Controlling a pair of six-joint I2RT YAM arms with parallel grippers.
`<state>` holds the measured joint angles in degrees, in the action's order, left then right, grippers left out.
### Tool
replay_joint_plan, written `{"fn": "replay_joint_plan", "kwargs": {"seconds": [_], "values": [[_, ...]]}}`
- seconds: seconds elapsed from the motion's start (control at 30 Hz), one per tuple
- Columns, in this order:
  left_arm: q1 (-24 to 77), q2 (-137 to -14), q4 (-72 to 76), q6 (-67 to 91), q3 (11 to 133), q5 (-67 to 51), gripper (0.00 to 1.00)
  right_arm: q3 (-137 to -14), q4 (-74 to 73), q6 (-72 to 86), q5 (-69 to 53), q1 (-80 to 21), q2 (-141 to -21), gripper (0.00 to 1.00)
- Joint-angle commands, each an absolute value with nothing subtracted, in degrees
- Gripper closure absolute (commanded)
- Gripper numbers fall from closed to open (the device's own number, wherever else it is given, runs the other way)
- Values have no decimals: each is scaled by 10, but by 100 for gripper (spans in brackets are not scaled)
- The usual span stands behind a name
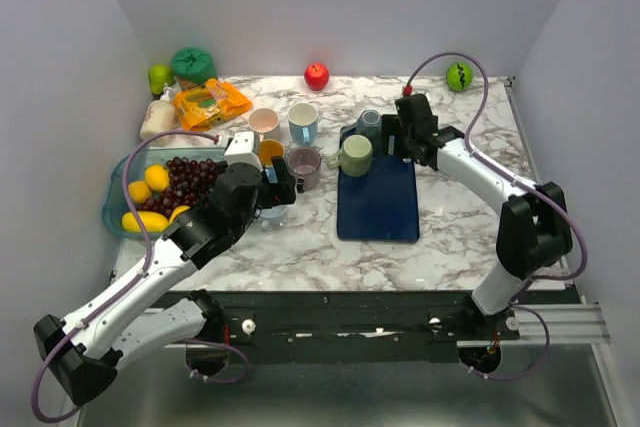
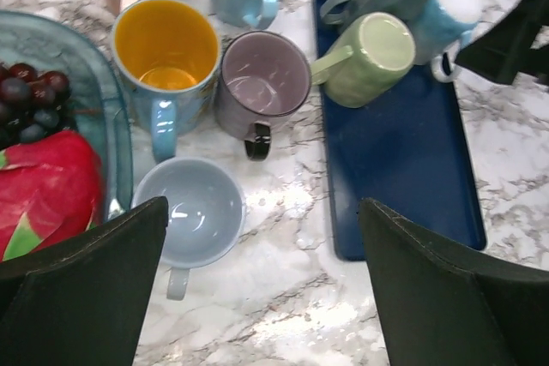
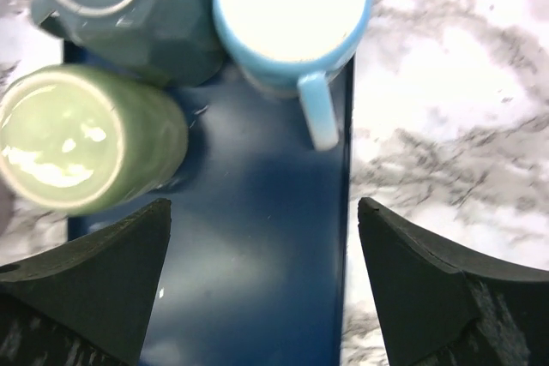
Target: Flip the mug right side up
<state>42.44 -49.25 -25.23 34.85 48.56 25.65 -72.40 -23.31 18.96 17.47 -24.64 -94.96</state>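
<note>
Three mugs stood bottom-up, bunched at the 12 o'clock end of the dark blue tray (image 1: 378,209) in the middle of the marble bench (image 1: 450,237). The teal mug (image 3: 129,6) and the light blue mug (image 3: 292,15) sat side by side at the tray's far edge, apparently touching, the light blue mug at 3 o'clock of the teal one with its handle pointing to 6 o'clock. The green mug (image 3: 86,139) stood just at 7 o'clock of the teal mug, its handle sticking out toward 9 o'clock over the tray's edge. The right hand (image 3: 264,212) hung over this group with its fingers spread wide and nothing between them, touching none of the mugs. At 9 o'clock of the tray, on the bare bench, several mugs stood mouth-up: a purple mug (image 2: 262,75) nearest the tray, a yellow-lined mug (image 2: 165,45) beside it, and a pale blue mug (image 2: 189,212) at 6 o'clock of those two. The left hand (image 2: 264,207) hovered above the pale blue mug, likewise released and empty. Farther toward 9 o'clock lay a clear bowl (image 2: 116,152) holding grapes (image 2: 26,92).
</note>
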Motion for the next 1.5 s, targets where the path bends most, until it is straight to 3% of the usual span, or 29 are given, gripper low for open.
{"fn": "replay_joint_plan", "kwargs": {"seconds": [0.0, 0.37, 0.53, 0.83, 1.23, 1.33, 1.37, 1.47], "values": [[422, -520, -224, 321, 531, 202, 1, -788, -264, 104, 178, -223, -1004, 5], [413, -569, -194, 295, 580, 93, 1, -888, -301, 30, 86, -191, -1116, 14], [410, -590, -192, 291, 593, 76, 1, -905, -314, 51, 109, -188, -1145, 17], [403, -597, -191, 285, 599, 73, 1, -925, -321, 77, 163, -187, -1172, 34], [396, -563, -160, 286, 573, 80, 1, -950, -325, 78, 176, -181, -1193, 68], [396, -564, -159, 287, 571, 77, 1, -952, -326, 79, 183, -180, -1194, 87], [395, -564, -160, 287, 572, 76, 1, -952, -327, 82, 192, -180, -1194, 99], [394, -563, -160, 287, 570, 76, 1, -950, -330, 89, 206, -180, -1187, 99]]}}
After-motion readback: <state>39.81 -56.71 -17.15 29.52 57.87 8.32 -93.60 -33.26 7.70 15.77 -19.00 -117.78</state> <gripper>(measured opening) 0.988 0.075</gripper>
